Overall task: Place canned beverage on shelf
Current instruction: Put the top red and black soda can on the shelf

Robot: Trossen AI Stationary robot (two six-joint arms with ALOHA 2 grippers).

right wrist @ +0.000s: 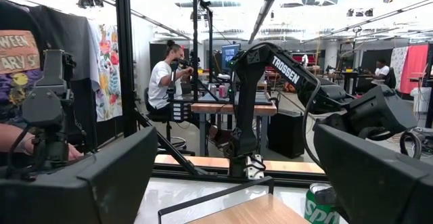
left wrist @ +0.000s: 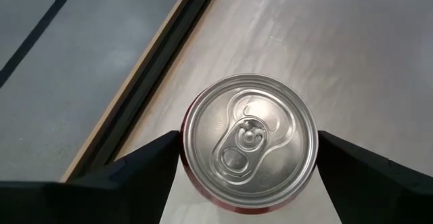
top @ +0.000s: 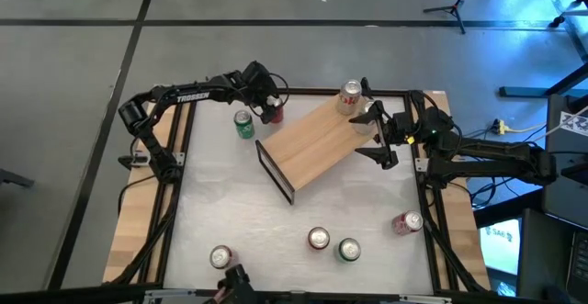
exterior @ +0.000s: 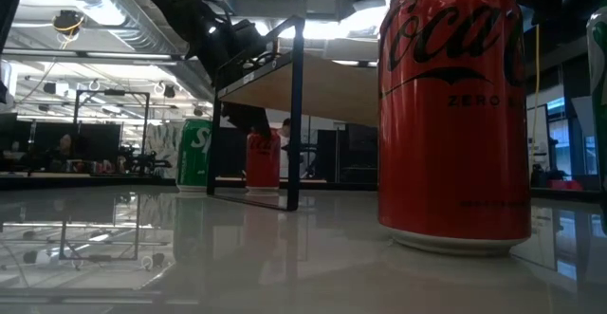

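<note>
A red can (left wrist: 249, 139) stands upright on the white table, left of the shelf (top: 317, 143); it also shows in the high view (top: 273, 113) and the low view (exterior: 264, 159). My left gripper (left wrist: 249, 183) is open and slants down over the can, one finger on each side of it. The shelf is a light-wood plank on black frame ends and stands slantwise at the table's far middle. My right gripper (top: 377, 125) is open, holds nothing, and hovers over the shelf's right end. My left gripper's fingers (left wrist: 145, 166) come from above and the far left. They flank the red can's wall just under its rim (left wrist: 184, 132). The can stands on the table. I cannot tell whether the fingers touch it.
A green can (top: 243, 125) stands just left of the red one. A red-and-white can (top: 350, 93) is at the plank's far right corner. Several cans (top: 319, 239) stand along the near edge, one of them (exterior: 453, 115) close to the low camera. People sit in the room beyond.
</note>
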